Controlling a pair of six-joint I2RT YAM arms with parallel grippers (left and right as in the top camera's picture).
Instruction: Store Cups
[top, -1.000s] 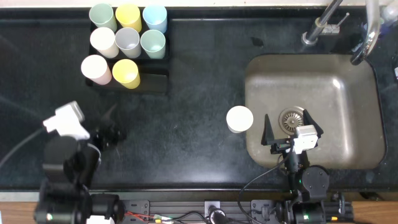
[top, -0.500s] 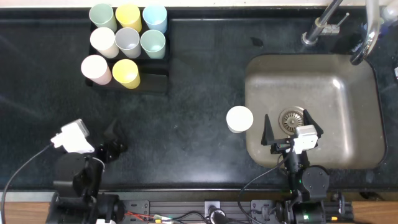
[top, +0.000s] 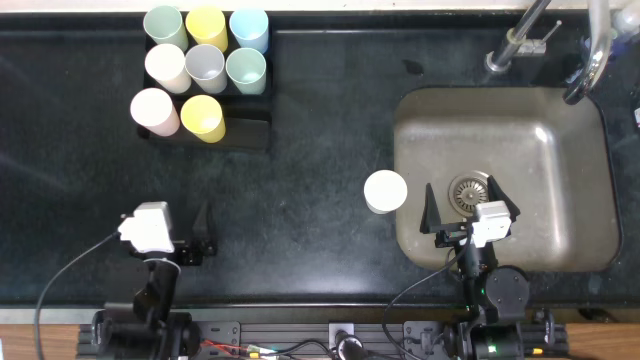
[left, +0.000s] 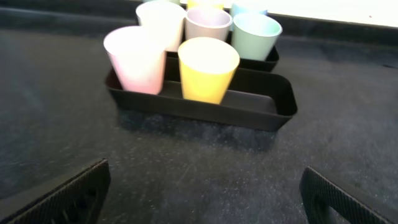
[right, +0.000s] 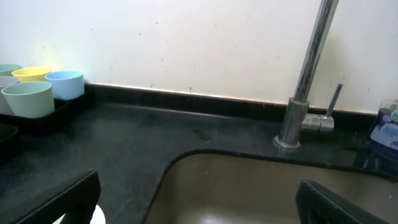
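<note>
Standing at a dark speckled worktop (top: 300, 170), you look across it to a steel sink (top: 560, 235) set in at the right, with a chrome tap (top: 515, 40) rising behind it. At the far left corner sit two black trays, one just behind the other. The back tray (top: 268, 88) holds six cups in two rows of three, in pale green, yellow, blue, cream, grey and mint. The front tray (left: 273, 102) is long and shallow. A pink cup (left: 137, 59) stands at its left end and a yellow cup (left: 208, 68) just beside it, and the tray's right end shows bare floor.

One white cup (top: 385, 191) stands alone on the worktop, well apart from the trays and just beside the sink's left rim (from above it is a plain white disc, so I cannot tell whether it is upright or upturned).

The left gripper (left: 204, 180) hangs low over the worktop near the front edge, facing the trays, its fingers spread wide with nothing between them. The right gripper (top: 468, 205) hangs over the sink's near left part, fingers likewise wide apart and holding nothing, the white cup close at its left.
</note>
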